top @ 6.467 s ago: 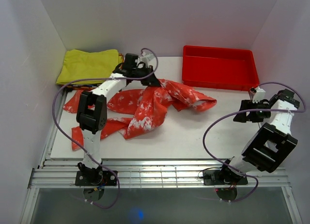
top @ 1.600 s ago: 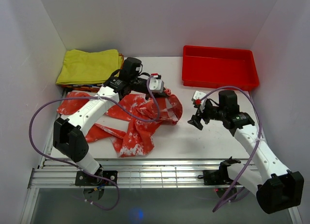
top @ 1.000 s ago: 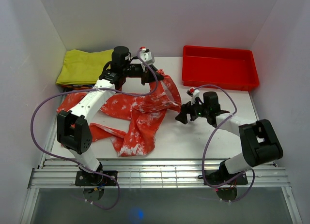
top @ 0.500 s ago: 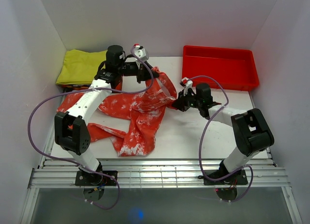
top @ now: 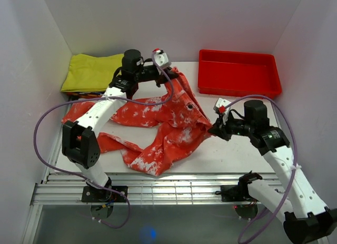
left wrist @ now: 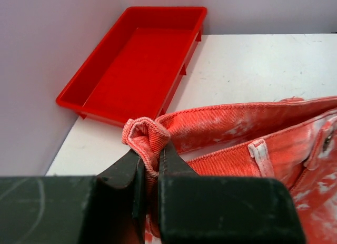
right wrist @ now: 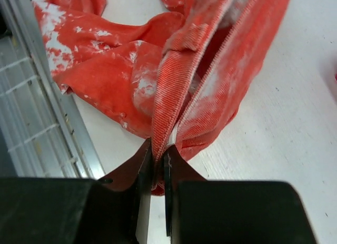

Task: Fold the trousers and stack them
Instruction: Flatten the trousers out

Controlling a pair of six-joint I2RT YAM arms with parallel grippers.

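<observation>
Both jaws tight on trousers (top: 174, 123)

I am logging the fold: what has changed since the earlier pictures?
The right gripper came in from the right, shut on the trousers at an edge and pulled it rightward, spreading the cloth. The left gripper kept its grip on them. The tray and the yellow garment stayed put.

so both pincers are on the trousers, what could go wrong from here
The left pincer nips only a small bunched fold of the trousers, and the right pincer just a thin seam edge; pulling apart may slip either out. The legs lie crumpled near the table front edge and could drag off.
</observation>
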